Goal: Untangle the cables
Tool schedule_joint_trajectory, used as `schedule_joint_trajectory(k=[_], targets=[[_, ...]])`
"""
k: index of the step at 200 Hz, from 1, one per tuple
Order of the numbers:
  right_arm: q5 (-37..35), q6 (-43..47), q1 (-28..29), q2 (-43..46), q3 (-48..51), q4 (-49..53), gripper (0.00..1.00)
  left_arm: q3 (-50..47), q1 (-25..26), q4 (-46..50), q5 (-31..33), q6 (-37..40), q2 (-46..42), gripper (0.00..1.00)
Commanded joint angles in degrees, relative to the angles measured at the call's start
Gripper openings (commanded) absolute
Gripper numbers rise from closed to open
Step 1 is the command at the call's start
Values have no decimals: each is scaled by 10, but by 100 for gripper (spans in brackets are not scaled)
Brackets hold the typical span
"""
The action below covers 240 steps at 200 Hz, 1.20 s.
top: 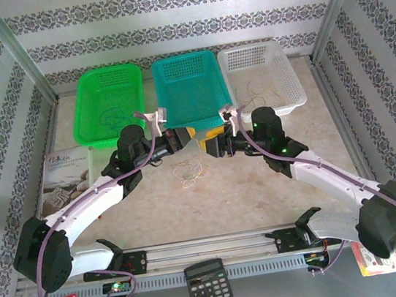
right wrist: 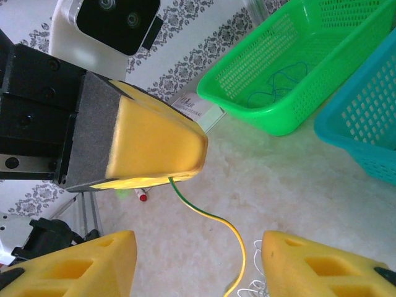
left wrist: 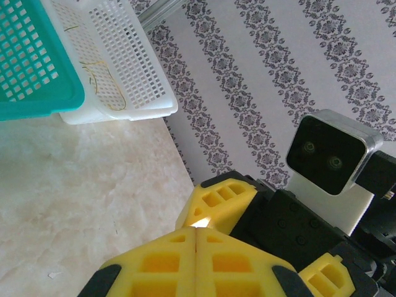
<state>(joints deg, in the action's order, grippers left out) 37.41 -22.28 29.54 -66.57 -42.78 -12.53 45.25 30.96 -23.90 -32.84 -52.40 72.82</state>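
The cables [top: 190,170] lie as a small pale and yellowish clump on the table, just below both grippers. My left gripper [top: 185,137] is shut, fingers pressed flat together [left wrist: 197,230]. A yellow-green cable [right wrist: 210,216] comes out of its tip and curves down toward white loops [right wrist: 257,288] on the table. My right gripper [top: 211,146] faces the left one, almost tip to tip. It is open [right wrist: 198,272], and the yellow-green strand hangs between its fingers [right wrist: 322,266] without touching them.
Three baskets stand at the back: green [top: 109,102] holding a dark strand [right wrist: 278,80], teal [top: 188,87], white [top: 260,77] holding yellowish strands [left wrist: 102,80]. A booklet [top: 66,178] lies left. A calculator [top: 209,287] sits at the near edge.
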Motion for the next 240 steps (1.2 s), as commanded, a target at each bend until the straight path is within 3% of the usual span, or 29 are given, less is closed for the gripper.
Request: schedule_joint_trajectory(k=[1, 70, 122, 182, 240], targets=[[9, 16, 7, -14, -24, -3, 55, 19, -4, -4, -16, 12, 5, 0], [15, 22, 10, -59, -45, -6, 51, 25, -1, -17, -25, 1, 5, 0], [19, 21, 17, -77, -54, -11, 36, 29, 1, -19, -27, -2, 7, 0], [16, 20, 23, -69, -47, -8, 39, 28, 3, -19, -22, -2, 6, 0], [17, 17, 25, -76, -56, -12, 19, 29, 5, -23, -24, -6, 7, 0]])
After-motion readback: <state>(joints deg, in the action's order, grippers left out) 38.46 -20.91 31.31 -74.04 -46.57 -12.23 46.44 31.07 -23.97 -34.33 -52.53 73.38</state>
